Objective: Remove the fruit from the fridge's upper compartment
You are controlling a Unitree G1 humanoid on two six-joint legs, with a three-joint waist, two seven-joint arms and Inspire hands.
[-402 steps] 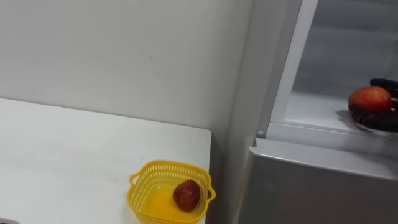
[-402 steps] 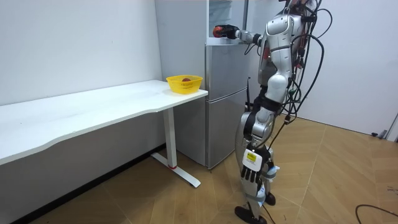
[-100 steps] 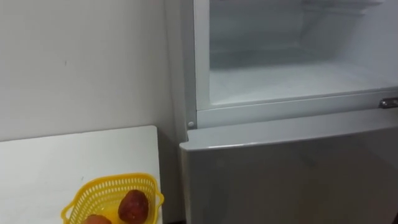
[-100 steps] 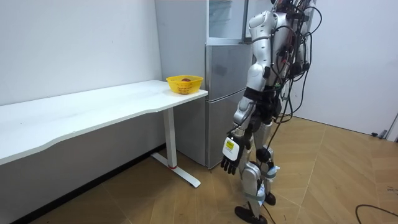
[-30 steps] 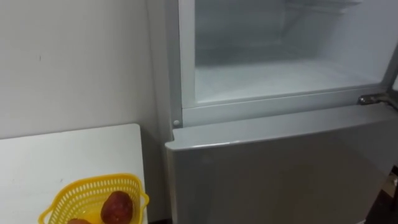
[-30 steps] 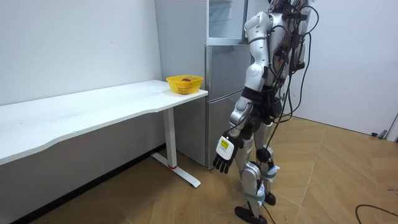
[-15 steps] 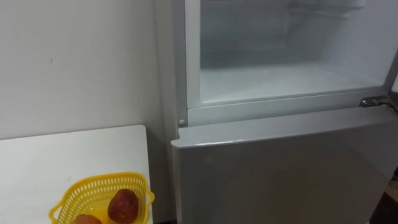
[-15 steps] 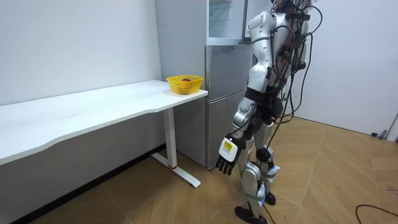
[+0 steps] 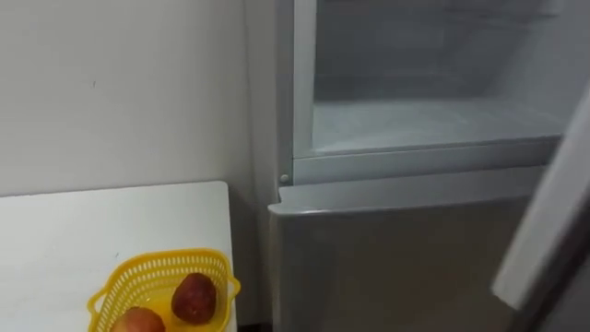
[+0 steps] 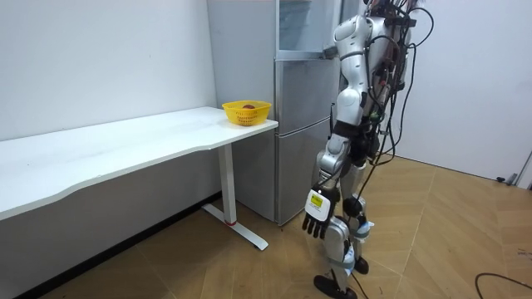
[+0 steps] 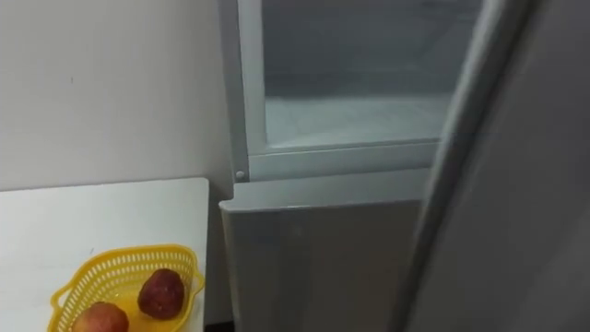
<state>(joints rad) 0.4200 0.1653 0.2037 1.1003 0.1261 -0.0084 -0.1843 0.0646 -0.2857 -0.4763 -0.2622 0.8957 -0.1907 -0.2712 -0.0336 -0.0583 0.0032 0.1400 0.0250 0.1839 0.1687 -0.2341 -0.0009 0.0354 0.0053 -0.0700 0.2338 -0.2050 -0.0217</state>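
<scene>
Heads up: the upper fridge door [image 11: 516, 184] cuts across the right side of both eye views and blocks your look at the right part of the upper fridge compartment [image 9: 415, 124]. The compartment's top is cut off by the frame. The lower fridge door [image 9: 387, 258] is closed. Your fruit is on the white worktop [image 9: 92, 221], in the yellow basket [image 9: 138, 277] at the worktop's corner, just beside the fridge. You see the darker red fruit [image 9: 194, 297] whole at the basket's right. Just left of it, the orange-red fruit [image 9: 138, 321] is clipped by the bottom edge; whether the two touch you cannot tell. In the room view the robot stands upright facing the fridge. Its left robot hand [image 10: 317, 218] hangs low beside its leg, fingers loosely straight, holding nothing. The basket there is small, but you can make out a dark red fruit in it.
</scene>
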